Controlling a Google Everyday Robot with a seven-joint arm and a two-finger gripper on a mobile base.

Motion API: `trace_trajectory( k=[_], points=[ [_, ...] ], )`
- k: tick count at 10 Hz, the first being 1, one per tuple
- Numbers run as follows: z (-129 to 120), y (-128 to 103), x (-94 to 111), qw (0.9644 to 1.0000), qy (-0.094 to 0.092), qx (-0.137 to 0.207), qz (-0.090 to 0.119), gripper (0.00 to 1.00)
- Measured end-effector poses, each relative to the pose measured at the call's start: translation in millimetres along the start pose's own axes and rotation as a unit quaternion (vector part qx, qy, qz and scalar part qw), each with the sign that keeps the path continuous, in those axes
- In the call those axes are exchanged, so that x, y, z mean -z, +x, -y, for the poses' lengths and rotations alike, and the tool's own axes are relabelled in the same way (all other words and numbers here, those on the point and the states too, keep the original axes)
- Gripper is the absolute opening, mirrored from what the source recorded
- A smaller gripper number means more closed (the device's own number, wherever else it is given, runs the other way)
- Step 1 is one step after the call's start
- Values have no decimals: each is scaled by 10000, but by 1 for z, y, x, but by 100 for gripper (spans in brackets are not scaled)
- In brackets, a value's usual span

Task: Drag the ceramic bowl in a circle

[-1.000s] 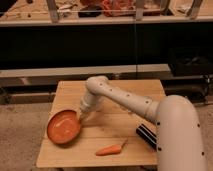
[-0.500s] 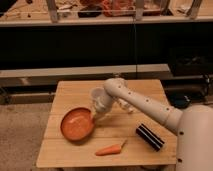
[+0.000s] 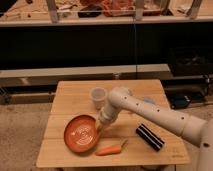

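1. Counter (image 3: 75, 92): a pale wooden slatted top, seen from in front and above. Its near edge runs close to the bottom of the view.
2. Ceramic bowl (image 3: 80, 135): wide, shallow and orange-red, with faint rings inside. It sits upright on the front-left part of the counter, near the front edge.
3. Hand (image 3: 100, 127): at the bowl's right rim, pointing down and leftward. Its tip merges with the rim and the wrist casing, so I cannot tell whether it is pressed together or pinching the rim.
4. Arm (image 3: 150, 114): white, reaching in from the lower right across the counter. Its base is cut off at the right and bottom edges.
5. Cup (image 3: 98, 96): small, translucent whitish and upright. It stands behind the bowl and apart from it, just beside the arm's bend.
6. Carrot (image 3: 110, 149): lies just in front and to the right of the bowl. Whether the two touch is unclear.
7. Black object (image 3: 150, 137): a dark ribbed oblong to the right of the carrot, in front of the arm. What it is cannot be made out.
8. Shelf (image 3: 100, 21): runs behind the counter. Its contents are cut off by the top edge.
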Motion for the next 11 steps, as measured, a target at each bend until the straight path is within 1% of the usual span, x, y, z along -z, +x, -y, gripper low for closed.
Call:
trace_trajectory(
  k=[2,4,5,7,8,9,11],
  points=[
    [14,-23,-8,9994,-114,326,98,0],
    [34,-28,-18,9981,-73,602,116,0],
    [51,-27,-27,9967,-86,796,151,0],
    [80,-21,-42,9938,-113,1079,247,0],
    [90,-17,-47,9924,-105,1186,296,0],
    [100,-10,-51,9906,-71,1320,343,0],
    [110,8,-52,9893,21,1410,377,0]
  ],
)
